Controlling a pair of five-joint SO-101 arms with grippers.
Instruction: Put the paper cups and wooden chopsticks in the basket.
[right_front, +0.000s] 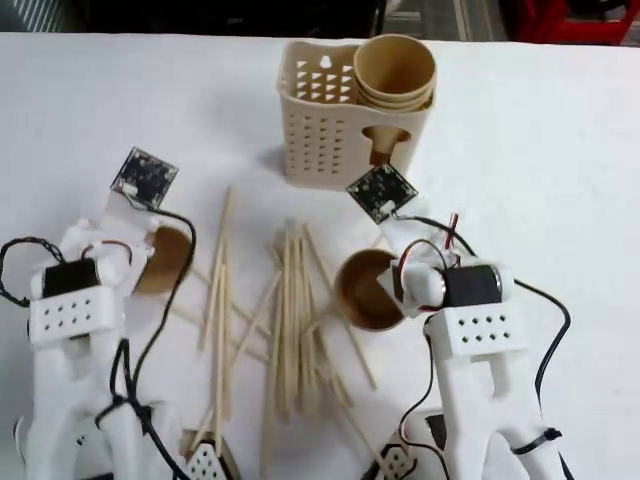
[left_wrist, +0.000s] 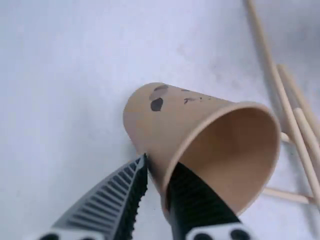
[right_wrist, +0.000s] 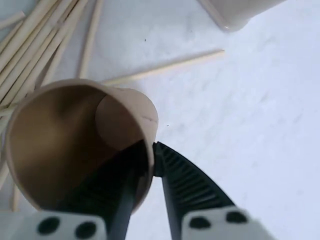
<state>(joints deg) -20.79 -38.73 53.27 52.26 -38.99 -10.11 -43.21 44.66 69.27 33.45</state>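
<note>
High view half-hides left cup (right_front: 170, 258); left gripper (left_wrist: 160, 164) pinches its rim, right gripper (right_wrist: 151, 146) right cup's (right_wrist: 60, 135)

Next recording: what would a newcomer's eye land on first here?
Both grippers are pinching cup rims: the left gripper grips the left cup, the right gripper the right cup. Between the arms wooden chopsticks lie scattered on the table, and beyond them the basket already holds stacked cups.

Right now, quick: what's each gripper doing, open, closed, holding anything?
Left gripper: closed on the rim of a tan paper cup.
Right gripper: closed on the rim of a second tan paper cup.
</note>
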